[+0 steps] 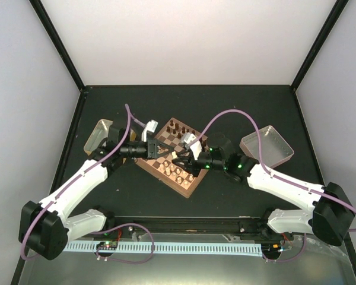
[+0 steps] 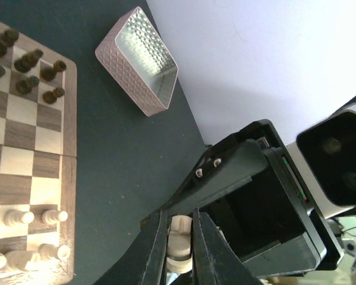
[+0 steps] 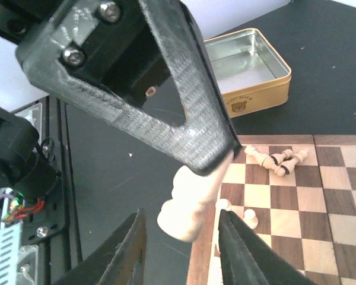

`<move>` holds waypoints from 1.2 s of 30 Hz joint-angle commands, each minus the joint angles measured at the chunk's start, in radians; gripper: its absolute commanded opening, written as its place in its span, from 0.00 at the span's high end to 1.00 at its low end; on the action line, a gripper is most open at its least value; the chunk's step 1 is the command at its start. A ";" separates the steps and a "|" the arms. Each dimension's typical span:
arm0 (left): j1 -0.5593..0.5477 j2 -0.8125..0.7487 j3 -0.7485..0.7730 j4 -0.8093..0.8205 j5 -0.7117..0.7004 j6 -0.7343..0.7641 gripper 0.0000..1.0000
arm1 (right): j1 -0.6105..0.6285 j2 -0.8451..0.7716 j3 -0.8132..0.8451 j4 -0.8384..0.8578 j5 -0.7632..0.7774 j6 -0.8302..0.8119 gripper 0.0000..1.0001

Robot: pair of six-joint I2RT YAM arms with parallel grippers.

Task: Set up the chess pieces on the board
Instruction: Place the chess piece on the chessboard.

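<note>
Black matte table (image 1: 107, 196) carries everything. Two white arms reach in from the near edge, L arm (image 1: 77, 184) and R arm (image 1: 285, 187), and their tips meet over the middle. The square wooden chessboard w/ dark-brown and tan checks and reddish rim (image 1: 187, 185) lies turned corner-on btwn them. A gold rectangular metal tin (image 1: 94, 139) sits on the table left of the board, and a silver rectangular tray w/ diamond-pattern walls (image 1: 267, 147) on the right, both apart from the board. L gripper (image 2: 179, 222) is clamped on one pale cream turned wooden piece (image 2: 179, 246), pinched btwn its two black fingers and held in the air above the board. R gripper (image 3: 183, 217) has its jaws parted, one finger either side of that same piece's base; there is a clear gap on one side, while the other finger is very close and contact can't be told. Dark brown pieces (image 2: 26, 62) stand in two short rows at one end of the board. Cream pieces (image 2: 29, 217) stand at the opposite end. A few more cream pieces (image 3: 279, 160) lie tipped over in a small heap on squares near the rim, on the gold tin's side.
</note>
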 commanded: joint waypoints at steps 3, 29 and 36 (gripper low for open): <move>0.003 -0.108 0.033 -0.074 -0.169 0.159 0.99 | -0.002 -0.075 0.001 -0.011 0.095 0.077 0.44; -0.195 -0.049 -0.339 0.161 -1.139 0.250 0.99 | -0.004 -0.264 -0.111 -0.073 0.393 0.405 0.25; -0.195 0.038 -0.365 0.241 -1.155 0.244 0.97 | -0.004 -0.259 -0.112 -0.077 0.403 0.410 0.25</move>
